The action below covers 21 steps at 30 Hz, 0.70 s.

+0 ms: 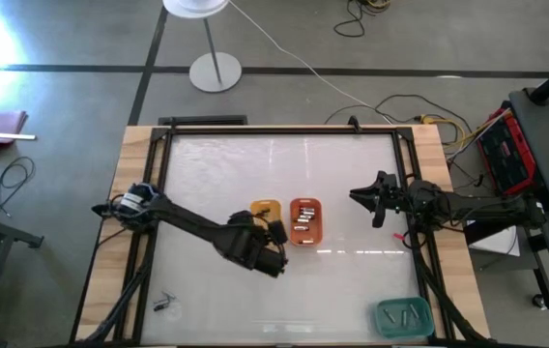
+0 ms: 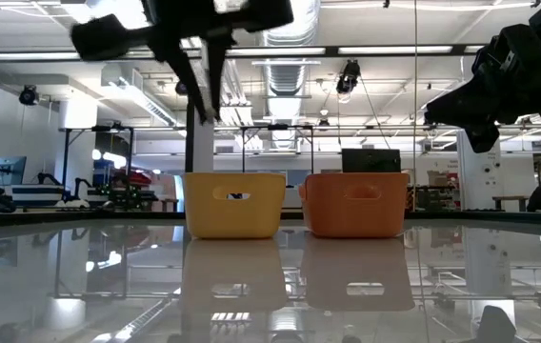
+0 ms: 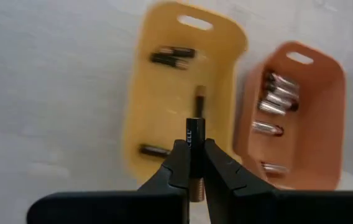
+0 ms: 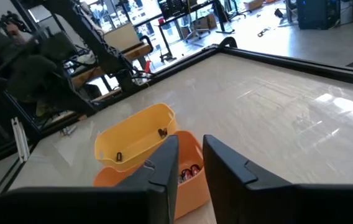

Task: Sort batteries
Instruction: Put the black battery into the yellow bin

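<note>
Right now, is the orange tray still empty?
No, the orange tray holds several silvery batteries, seen plainly in the left wrist view.

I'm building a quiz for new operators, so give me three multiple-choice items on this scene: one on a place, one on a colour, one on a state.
1. Where is the teal tray?
A. between the yellow and orange trays
B. at the table's near right corner, apart from the other trays
C. under the right gripper

2. What colour is the tray directly beyond the left gripper?
A. yellow
B. teal
C. white

3. What is the state of the left gripper?
A. open and empty
B. shut on a dark battery
C. out of sight

Key: 1 B, the high view shows it alone by that corner. 2 A, the left wrist view looks down into the yellow tray. 3 B, the jaws pinch the battery upright between them.
</note>
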{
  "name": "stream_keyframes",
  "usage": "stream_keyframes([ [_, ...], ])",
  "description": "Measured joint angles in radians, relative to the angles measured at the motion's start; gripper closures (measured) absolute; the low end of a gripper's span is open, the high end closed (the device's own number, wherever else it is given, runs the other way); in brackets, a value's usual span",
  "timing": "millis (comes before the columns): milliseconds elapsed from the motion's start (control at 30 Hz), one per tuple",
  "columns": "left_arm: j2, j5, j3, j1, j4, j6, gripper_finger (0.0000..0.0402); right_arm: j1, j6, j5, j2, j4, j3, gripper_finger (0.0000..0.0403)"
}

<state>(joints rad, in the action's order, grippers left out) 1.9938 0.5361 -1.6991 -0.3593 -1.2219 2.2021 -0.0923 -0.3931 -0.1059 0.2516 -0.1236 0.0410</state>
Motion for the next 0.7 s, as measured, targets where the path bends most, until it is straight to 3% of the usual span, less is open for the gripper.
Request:
stream_keyframes([
  [133, 0.001, -0.005, 0.062, 0.051, 0.134, -0.057, 0.0401, 0.0, 0.0, 0.0, 0.0, 0.0, 0.0, 0.0344],
  [367, 0.002, -0.06, 0.131, 0.158, 0.212, -0.133, 0.0401, 0.0, 0.0, 0.0, 0.0, 0.0, 0.0, 0.0336],
  [700, 0.001, -0.172, 0.206, 0.215, 0.32, -0.18, 0.0401, 0.0, 0.0, 0.0, 0.0, 0.0, 0.0, 0.0314],
])
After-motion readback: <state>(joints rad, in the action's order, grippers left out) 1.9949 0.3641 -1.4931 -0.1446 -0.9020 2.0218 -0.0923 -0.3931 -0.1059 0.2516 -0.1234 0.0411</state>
